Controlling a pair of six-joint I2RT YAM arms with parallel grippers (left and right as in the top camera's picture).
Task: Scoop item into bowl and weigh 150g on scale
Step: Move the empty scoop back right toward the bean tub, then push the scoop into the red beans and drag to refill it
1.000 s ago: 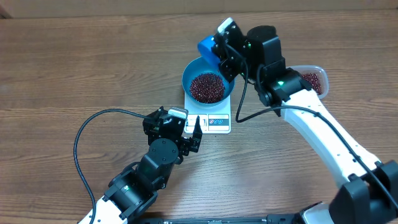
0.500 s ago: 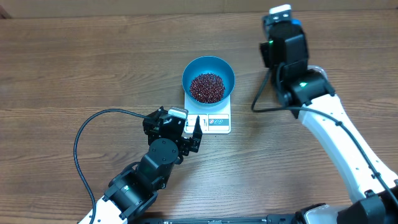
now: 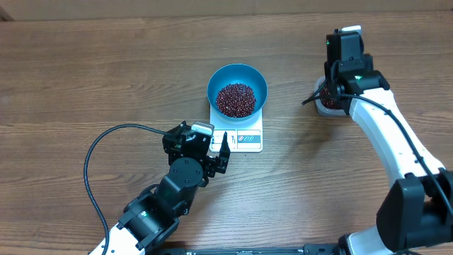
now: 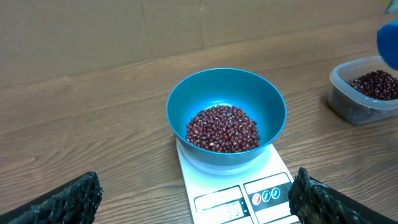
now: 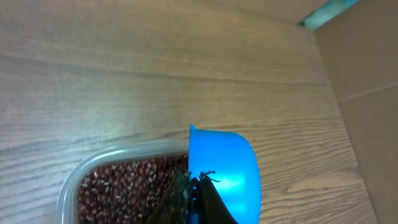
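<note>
Nearest you: left tool (image 3: pixel 219 151) spread wide, empty, before one scale (image 4: pixel 249 196); readout too blurred to read. One bowl (image 4: pixel 186 106) atop scale, beans (image 4: pixel 222 129) inside. Farther: one tub (image 4: pixel 348 102) holding more beans; right tool (image 5: pixel 194 200) clenched on one scoop (image 5: pixel 230 168), handle hidden.

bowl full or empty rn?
Partly full. Beans heap in the bottom of the bowl; its blue wall is bare well above them. It sits upright on the scale.
</note>
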